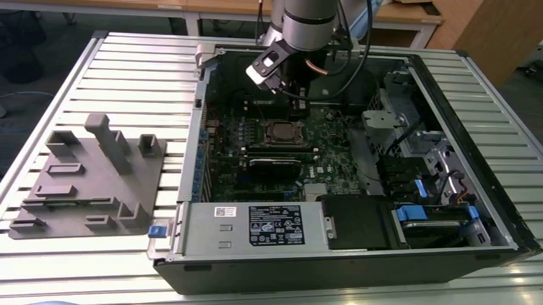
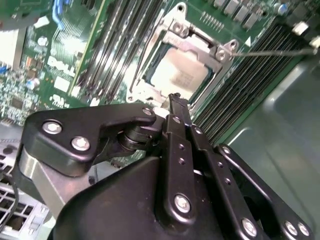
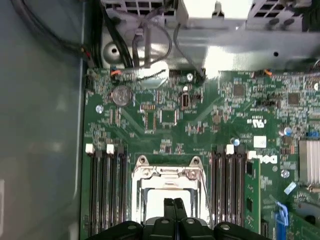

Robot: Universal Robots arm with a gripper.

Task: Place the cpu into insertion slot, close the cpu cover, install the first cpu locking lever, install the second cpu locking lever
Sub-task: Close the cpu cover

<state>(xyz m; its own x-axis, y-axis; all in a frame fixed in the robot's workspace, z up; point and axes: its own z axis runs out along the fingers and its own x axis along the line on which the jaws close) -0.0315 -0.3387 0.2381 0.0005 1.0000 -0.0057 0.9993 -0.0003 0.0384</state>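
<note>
The cpu (image 2: 177,75) lies flat in the insertion slot (image 1: 278,132), its pale metal top showing through the window of the cpu cover (image 2: 145,65). The silver cover frame (image 3: 167,172) appears to lie down over the socket. A thin locking lever rod (image 2: 270,51) sticks out sideways from one socket corner. My gripper (image 2: 175,100) hovers just above the socket's edge, fingers pressed together with nothing between them. In the first wrist view my gripper (image 3: 174,202) sits over the cpu (image 3: 152,200). In the exterior view my gripper (image 1: 297,109) hangs just beyond the socket.
Long black memory slots (image 3: 105,190) flank the socket on both sides. A power supply box (image 1: 254,225) fills the case's near side, with a drive cage and blue tabs (image 1: 416,213) toward the exterior view's right. A grey fixture block (image 1: 85,178) stands on the slatted table outside the case.
</note>
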